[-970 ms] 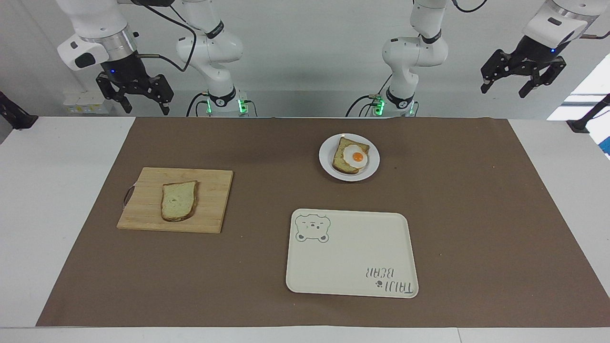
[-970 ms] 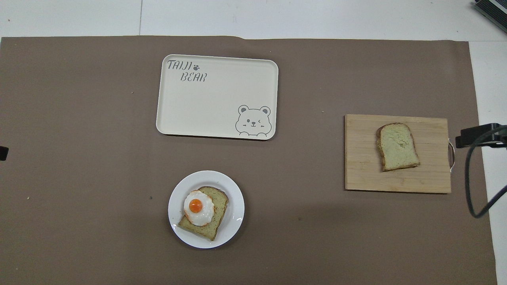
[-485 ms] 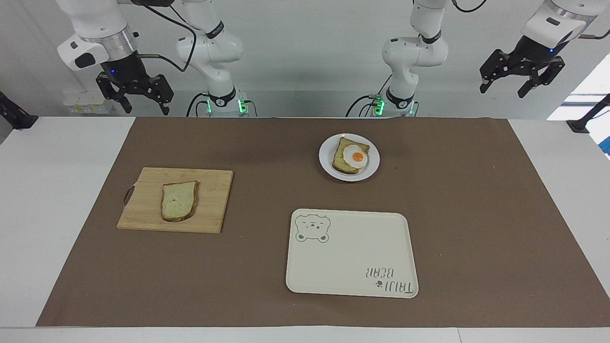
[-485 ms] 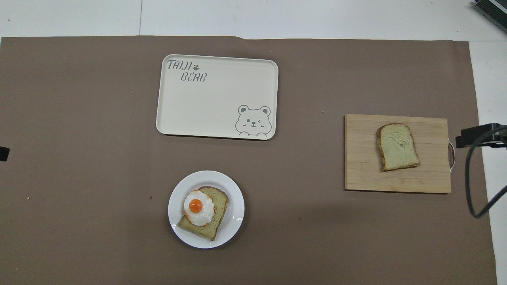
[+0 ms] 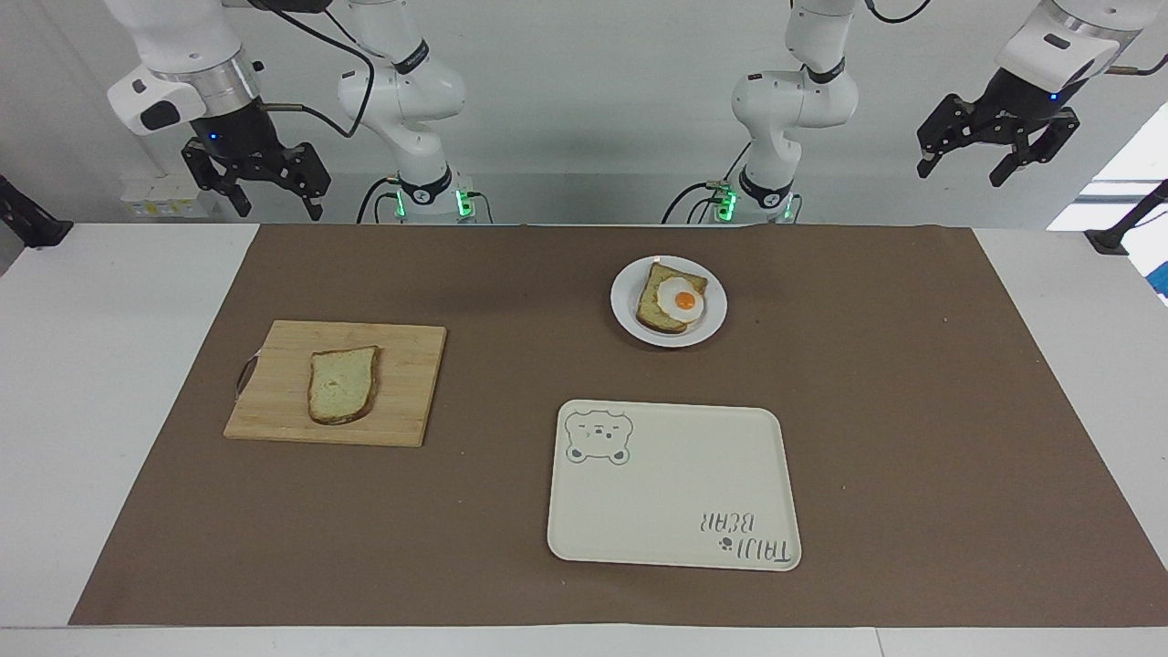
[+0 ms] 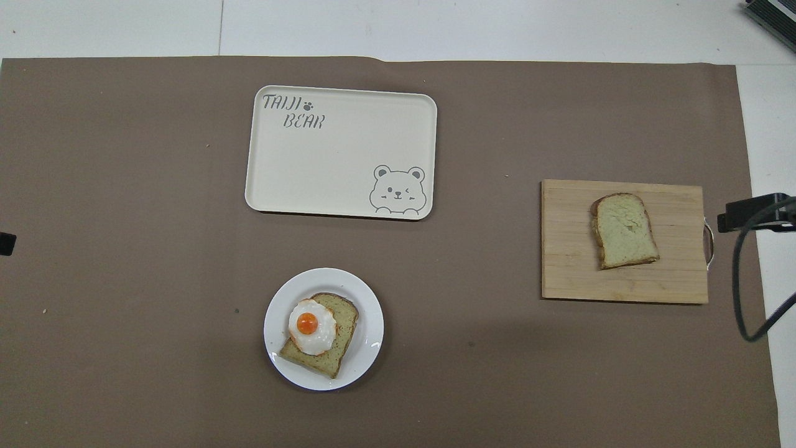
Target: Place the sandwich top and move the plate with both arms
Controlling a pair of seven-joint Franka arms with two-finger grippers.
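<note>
Left gripper: my black two-fingered left gripper (image 5: pixel 997 164) hangs raised at the left arm's end of the table, over its robot-side edge; fingers spread wide, nothing held.
Right gripper: my black two-fingered right gripper (image 5: pixel 257 190) hangs raised at the right arm's end, over the robot-side edge; fingers spread wide, nothing held.
Plate: small round glossy white plate (image 5: pixel 624 310) (image 6: pixel 368 323), nearest to my bases, on the mat.
Egg slice: green-crumbed bread slice with brown crust (image 5: pixel 650 310) (image 6: pixel 341 339) lies on the plate; a smooth white fried egg with orange yolk (image 5: pixel 681 300) (image 6: pixel 311 326) rests on it.
Board: pale rectangular wooden cutting board (image 5: pixel 406 383) (image 6: pixel 563 249), visible grain, thin metal loop handle, toward the right arm's end, farther from me than the plate.
Sandwich top: plain bread slice, pale yellowish-green porous crumb, brown crust, one rounded end (image 5: pixel 342 383) (image 6: pixel 624 230), flat on the board, well apart from the plate.
Tray: cream rectangular tray with rounded corners and raised rim (image 5: pixel 671 484) (image 6: pixel 339 155), matte, farthest from me.
Mat: brown paper-like sheet (image 5: pixel 912 411) (image 6: pixel 124 249) over the white table (image 5: pixel 91 365) (image 6: pixel 435 25).
Change: left gripper has shifted slightly inward since a second ago; right gripper shifted marginally; objects unmoved.
Writing: tray reads "TAIJI BEAR" with a paw mark and a winking bear drawing.
</note>
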